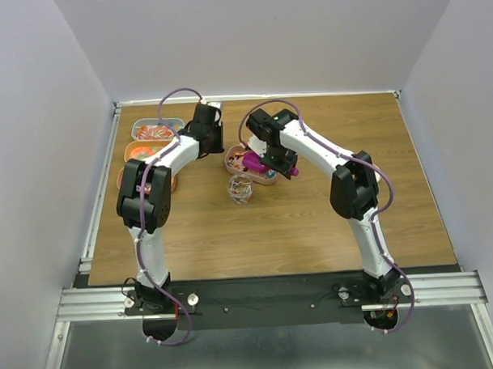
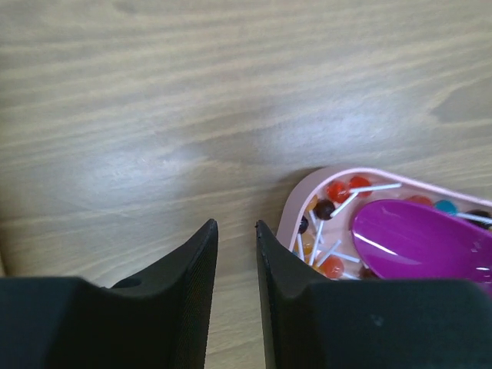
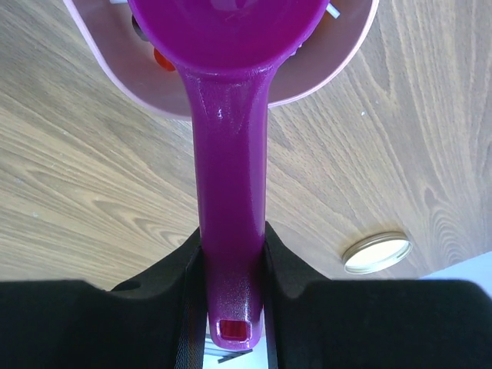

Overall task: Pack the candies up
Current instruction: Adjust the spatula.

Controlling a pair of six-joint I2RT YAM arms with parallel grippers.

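The candies [image 2: 332, 223] are small round lollipops in red, orange and dark colours on white sticks, lying in a pink oval tray [image 2: 290, 214]. The bowl of a magenta scoop [image 2: 419, 240] rests over them. My right gripper [image 3: 233, 231] is shut on the scoop handle [image 3: 229, 154], and the bowl reaches over the pink tray [image 3: 338, 69]. My left gripper [image 2: 237, 224] hovers over bare wood just left of the tray rim, its jaws a narrow gap apart with nothing between them. From above, both grippers [image 1: 212, 139] [image 1: 271, 157] flank the tray [image 1: 232, 161].
A small glass jar [image 1: 242, 188] stands just in front of the pink tray. Three more trays of candies [image 1: 157, 127] [image 1: 142, 148] [image 1: 164, 183] line the table's left edge, partly under the left arm. A round cream lid [image 3: 377, 252] lies on the wood near the right gripper.
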